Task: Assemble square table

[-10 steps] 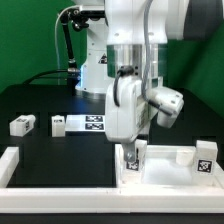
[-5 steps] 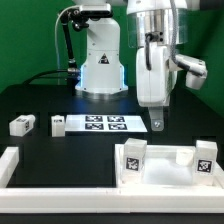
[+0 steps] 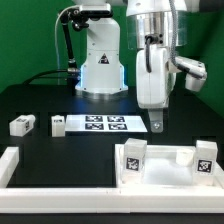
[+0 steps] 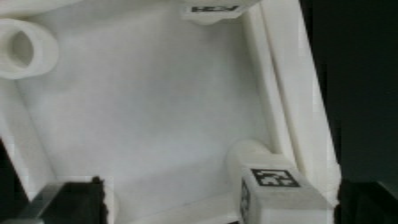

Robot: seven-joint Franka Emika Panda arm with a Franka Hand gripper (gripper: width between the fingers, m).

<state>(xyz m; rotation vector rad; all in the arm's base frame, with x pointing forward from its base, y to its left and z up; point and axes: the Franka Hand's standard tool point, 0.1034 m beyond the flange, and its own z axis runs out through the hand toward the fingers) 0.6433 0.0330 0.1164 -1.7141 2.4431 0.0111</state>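
Observation:
The white square table slab (image 3: 165, 172) lies at the front of the exterior view's right. A tagged leg block (image 3: 132, 157) stands on its left corner and another (image 3: 205, 157) on its right corner. Two loose leg blocks (image 3: 21, 125) (image 3: 57, 125) rest on the black table at the exterior view's left. My gripper (image 3: 156, 123) hangs open above and behind the slab, holding nothing. The wrist view looks down on the slab (image 4: 160, 110), its raised rim (image 4: 285, 80), a round socket (image 4: 22, 45) and a tagged leg block (image 4: 270, 185). That block shows far below between my open gripper (image 4: 217, 205) fingers.
The marker board (image 3: 105, 124) lies on the table in front of the robot base (image 3: 100, 70). A long white rail (image 3: 90, 192) with an upturned end (image 3: 8, 165) runs along the table's front edge.
A second ago the gripper was low at the left leg block on the slab. It has let go, risen and shifted to the exterior view's right. The block stays standing.

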